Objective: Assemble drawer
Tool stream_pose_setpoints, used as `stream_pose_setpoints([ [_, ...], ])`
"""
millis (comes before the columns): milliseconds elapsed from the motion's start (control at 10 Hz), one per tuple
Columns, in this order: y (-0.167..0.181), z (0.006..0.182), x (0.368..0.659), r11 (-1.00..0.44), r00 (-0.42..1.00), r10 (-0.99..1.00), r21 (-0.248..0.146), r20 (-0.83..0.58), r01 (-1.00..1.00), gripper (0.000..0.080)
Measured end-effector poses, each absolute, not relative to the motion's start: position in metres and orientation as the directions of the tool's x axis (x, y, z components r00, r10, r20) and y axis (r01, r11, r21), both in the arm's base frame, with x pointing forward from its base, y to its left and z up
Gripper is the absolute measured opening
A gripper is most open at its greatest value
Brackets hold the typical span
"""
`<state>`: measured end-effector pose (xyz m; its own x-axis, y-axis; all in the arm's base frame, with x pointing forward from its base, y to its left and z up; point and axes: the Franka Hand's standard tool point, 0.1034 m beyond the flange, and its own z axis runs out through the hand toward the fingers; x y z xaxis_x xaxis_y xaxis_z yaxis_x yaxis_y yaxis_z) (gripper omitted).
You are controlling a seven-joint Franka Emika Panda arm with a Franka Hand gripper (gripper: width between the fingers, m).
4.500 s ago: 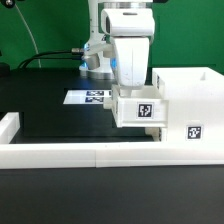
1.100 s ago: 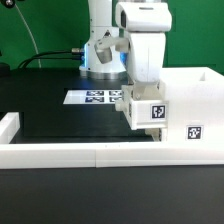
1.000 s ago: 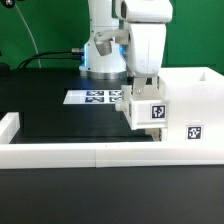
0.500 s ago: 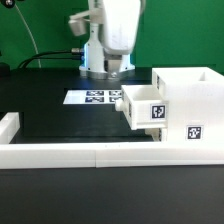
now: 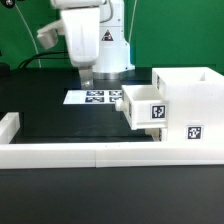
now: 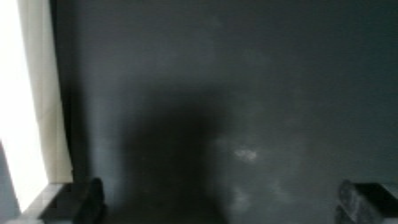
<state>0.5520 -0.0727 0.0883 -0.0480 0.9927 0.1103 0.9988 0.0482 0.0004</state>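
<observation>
I saw the claw (image 6: 217,200) spread and empty over bare tabletop (image 5: 60,120); the drawer (image 5: 175,105) sat well off toward the exterior view's right, one tray (image 5: 143,107) jutting from its casing (image 5: 190,100).

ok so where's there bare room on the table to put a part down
The black mat is bare between the marker board, the white border rail and the tray. The exterior view's right is crowded: the tray juts from the casing. The gripper hangs over the mat near the white rail.
</observation>
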Motion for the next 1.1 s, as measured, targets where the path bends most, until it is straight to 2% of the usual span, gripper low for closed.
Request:
stream_pose_setpoints([
  [300,-0.074,0.07,0.558,0.024,-0.017,0.977,-0.031,0.212,0.999,0.0649],
  [500,-0.064,0.064,0.557,-0.005,0.015,0.976,-0.043,0.216,0.999,0.0649],
  [1100,-0.025,0.061,0.556,-0.002,0.015,0.975,-0.059,0.222,0.998,0.0649],
])
